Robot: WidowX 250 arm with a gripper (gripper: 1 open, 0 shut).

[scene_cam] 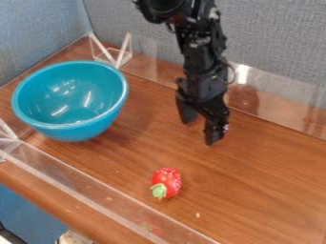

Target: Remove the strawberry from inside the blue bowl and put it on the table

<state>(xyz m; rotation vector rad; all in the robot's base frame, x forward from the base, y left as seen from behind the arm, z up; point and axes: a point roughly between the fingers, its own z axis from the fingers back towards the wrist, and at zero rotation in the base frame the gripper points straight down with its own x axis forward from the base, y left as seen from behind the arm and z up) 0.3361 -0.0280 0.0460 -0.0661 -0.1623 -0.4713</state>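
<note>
The strawberry [167, 183] lay on the tabletop [274, 181], well apart from the empty blue bowl [69, 100]; the tool [201, 124] hung wide open, holding nothing. Only retreat looked necessary.

strawberry [167, 182] on table [268, 181], bowl [69, 99] far left

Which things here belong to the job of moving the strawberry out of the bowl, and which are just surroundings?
Job: strawberry, lying on the table; blue bowl, with nothing in it; open gripper.
Surroundings: clear acrylic walls; grey backdrop.
</note>
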